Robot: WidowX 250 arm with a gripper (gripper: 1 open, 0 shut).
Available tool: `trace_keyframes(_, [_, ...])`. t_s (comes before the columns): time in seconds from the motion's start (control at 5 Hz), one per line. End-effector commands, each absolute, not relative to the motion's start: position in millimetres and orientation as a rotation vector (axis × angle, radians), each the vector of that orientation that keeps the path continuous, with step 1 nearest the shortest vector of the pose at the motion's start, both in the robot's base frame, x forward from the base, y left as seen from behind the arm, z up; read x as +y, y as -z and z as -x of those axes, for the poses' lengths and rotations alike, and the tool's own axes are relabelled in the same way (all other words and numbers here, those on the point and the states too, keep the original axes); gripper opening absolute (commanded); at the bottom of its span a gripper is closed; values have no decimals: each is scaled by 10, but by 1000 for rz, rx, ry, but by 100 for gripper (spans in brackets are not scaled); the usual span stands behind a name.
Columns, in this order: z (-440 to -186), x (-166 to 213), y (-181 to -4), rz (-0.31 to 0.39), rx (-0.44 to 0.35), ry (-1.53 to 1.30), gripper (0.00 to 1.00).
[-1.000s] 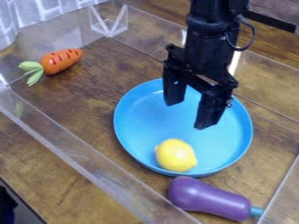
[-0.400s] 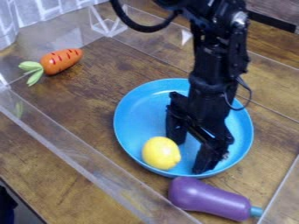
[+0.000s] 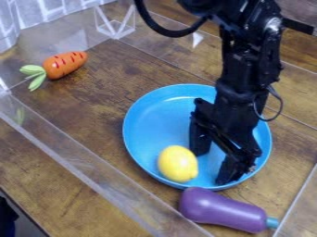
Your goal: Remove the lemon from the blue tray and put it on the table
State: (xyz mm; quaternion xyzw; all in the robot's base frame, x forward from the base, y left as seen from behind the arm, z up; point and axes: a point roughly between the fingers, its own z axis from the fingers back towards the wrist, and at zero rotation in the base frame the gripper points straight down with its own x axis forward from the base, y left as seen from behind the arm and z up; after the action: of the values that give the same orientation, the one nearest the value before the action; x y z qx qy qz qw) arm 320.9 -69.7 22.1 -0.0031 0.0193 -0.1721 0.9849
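Single overhead-oblique view of a dark wood-grain table (image 3: pixel 111 102) enclosed by clear acrylic walls (image 3: pixel 74 153). The blue tray (image 3: pixel 155 116), round and shallow with a raised rim, sits right of centre. Inside it, toward its near edge, lies the lemon (image 3: pixel 179 164), a small yellow oval resting on the tray floor close to the rim.

The black gripper (image 3: pixel 221 159) points straight down into the tray, its two fingers spread wide apart and holding nothing. The left finger (image 3: pixel 202 148) stands just beside the lemon on its right; whether it touches the fruit cannot be told from this angle. The right finger (image 3: pixel 240 165) reaches the tray's near-right portion, close to the rim. The lemon lies outside the gap between the fingers, to its left.

Just beyond the tray's near rim lies the purple eggplant (image 3: pixel 223 211), almost touching the tray edge and taking up the table directly in front of the gripper. The orange carrot (image 3: pixel 62 63) rests well apart at the far left, near the wall.

Bare tabletop lies left of the tray, between it and the near-left acrylic wall, and behind the tray toward the carrot. The arm's column (image 3: pixel 254 46) rises above the tray's right half.
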Motion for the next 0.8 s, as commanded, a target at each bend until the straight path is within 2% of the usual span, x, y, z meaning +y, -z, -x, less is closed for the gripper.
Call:
trace_keyframes(0.0, [-3085,-700,-178,1,50,405,100])
trace_keyframes(0.6, [-2932,-591,-128,-9,66,402,100])
